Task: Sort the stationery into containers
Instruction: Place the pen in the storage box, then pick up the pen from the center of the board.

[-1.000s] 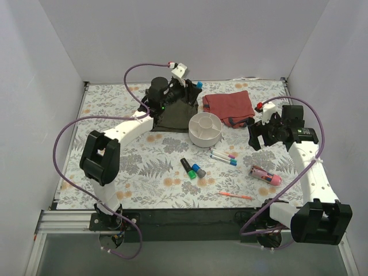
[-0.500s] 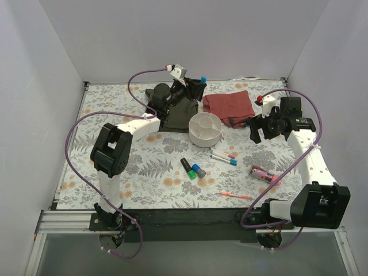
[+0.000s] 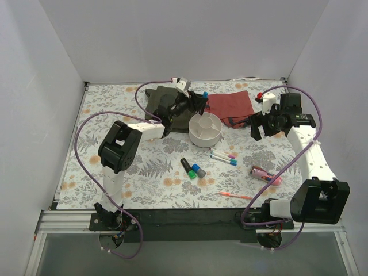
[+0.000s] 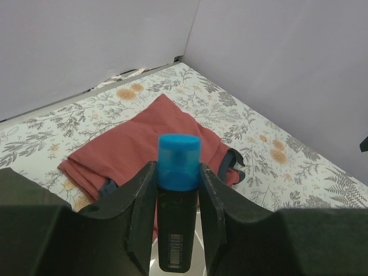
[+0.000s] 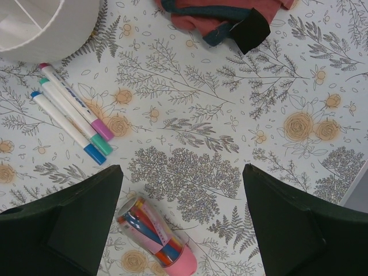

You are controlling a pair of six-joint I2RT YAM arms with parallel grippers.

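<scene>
My left gripper (image 3: pixel 198 101) is shut on a black marker with a blue cap (image 4: pixel 179 198), held over the far-left rim of the round white divided bowl (image 3: pixel 205 129); the cap also shows in the top view (image 3: pixel 204 95). My right gripper (image 3: pixel 257 127) is open and empty, above the table right of the bowl. Three thin white pens (image 3: pixel 223 157) lie in front of the bowl and show in the right wrist view (image 5: pixel 72 112). Two markers with green and blue caps (image 3: pixel 192 168) lie nearer. The fat pink tube (image 3: pixel 265 175) lies at the right, below the right gripper (image 5: pixel 156 244). A pink-orange pen (image 3: pixel 235 195) lies near the front edge.
A red cloth (image 3: pixel 231 107) lies behind and right of the bowl, also in the left wrist view (image 4: pixel 144 138). A dark olive cloth (image 3: pixel 164 99) lies behind the left gripper. White walls enclose the table on three sides.
My left gripper has carried the blue-capped marker right and forward, from over the olive cloth to the bowl's rim. The right arm has shifted slightly toward the back of the table.
</scene>
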